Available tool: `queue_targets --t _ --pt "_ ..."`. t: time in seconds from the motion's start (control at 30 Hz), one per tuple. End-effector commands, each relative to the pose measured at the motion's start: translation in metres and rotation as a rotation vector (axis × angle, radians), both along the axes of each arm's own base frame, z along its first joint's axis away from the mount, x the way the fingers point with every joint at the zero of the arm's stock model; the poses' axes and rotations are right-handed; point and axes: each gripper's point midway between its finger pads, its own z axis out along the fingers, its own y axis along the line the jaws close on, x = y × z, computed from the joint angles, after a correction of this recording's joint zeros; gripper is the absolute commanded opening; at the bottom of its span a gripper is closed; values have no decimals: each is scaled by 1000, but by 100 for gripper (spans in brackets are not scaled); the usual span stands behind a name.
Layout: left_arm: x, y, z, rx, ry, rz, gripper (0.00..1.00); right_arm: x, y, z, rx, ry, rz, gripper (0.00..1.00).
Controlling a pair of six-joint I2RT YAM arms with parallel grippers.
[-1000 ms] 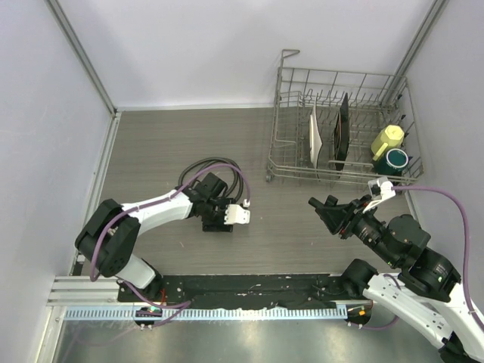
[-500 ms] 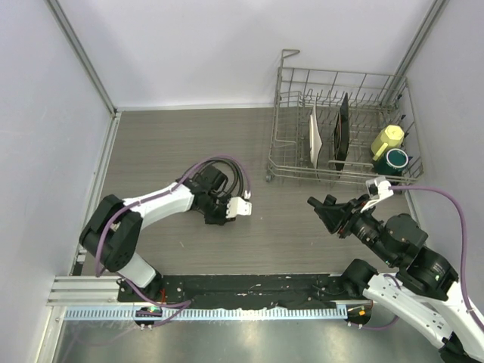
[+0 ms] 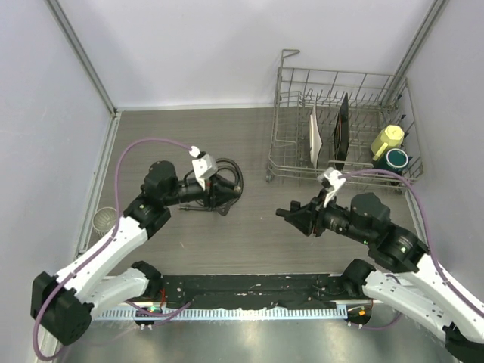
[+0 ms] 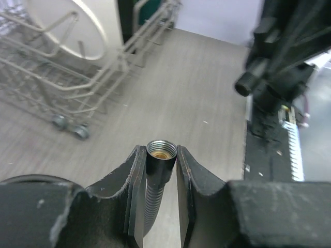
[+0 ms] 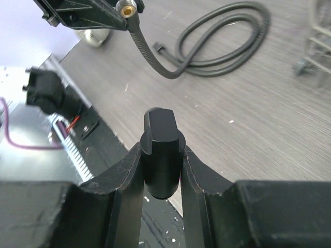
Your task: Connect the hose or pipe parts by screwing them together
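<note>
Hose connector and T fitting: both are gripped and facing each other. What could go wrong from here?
Cross-threading: the hose connector and fitting are apart and may not meet squarely. The coiled hose on the table could twist or drag during screwing. The fitting sits at the right hand's fingertips and might slip under torque.

hose [image 4: 153, 201]: black, finely ribbed wall, dull sheen; its connector [image 4: 159, 155] a smooth black collar, brass-coloured metal inside the mouth. nozzle fitting [image 5: 160, 129]: smooth black plastic, satin, soft highlights on the edges. fingers [image 4: 121, 178] of left gripper [image 4: 160, 151] and of right gripper [image 5: 161, 149]: matt black, gritty, scuffed pale at the rims. table [image 3: 174, 136]: grey wood-grain, matt. dish rack [image 3: 302, 79] at far right corner: pale wire metal. plate [image 4: 95, 20] in it: white, glossy. purple cables [image 3: 155, 140]: smooth sheath, slight shine. metal strip [image 3: 242, 340] at near edge: brushed, reflective.
</note>
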Motion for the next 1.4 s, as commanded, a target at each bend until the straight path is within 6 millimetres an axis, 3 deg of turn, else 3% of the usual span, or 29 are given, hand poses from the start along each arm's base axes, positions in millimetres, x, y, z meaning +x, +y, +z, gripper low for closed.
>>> queue_targets --t 0.0,0.03,0.17,0.2,0.23,0.3,0.4,0.53,0.77,0.97,1.1,1.37 --pt "-52 7 17 -58 -27 -164 0 -23 40 65 104 -181 313 1" --pt "-57 12 5 -30 -8 -165 0 -24 45 75 114 -206 343 1" --pt "-77 25 3 5 -104 -200 0 -15 70 88 58 -319 475 1" --pt "-84 26 -4 20 -104 -233 0 -5 78 66 -29 -254 495 1" --pt "-86 28 -7 33 -124 -244 0 9 76 83 -79 -340 462 1" --pt "-91 30 -18 62 -173 -276 0 23 81 76 -190 -316 471 1" --pt "-90 32 -32 115 -222 -295 0 19 89 69 -280 -383 588 1" --pt "-88 29 -42 186 -234 -319 0 27 96 74 -348 -502 570 1" --pt "-88 27 -43 186 -212 -336 0 11 103 68 -488 -727 695 1" --pt "-93 27 -47 197 -170 -369 0 1 113 66 -462 -969 747 1" --pt "-105 25 -41 186 -130 -446 0 -5 114 44 -514 -1085 821 1" --pt "-116 25 -36 187 -28 -511 0 -10 128 45 -671 -1397 823 1"
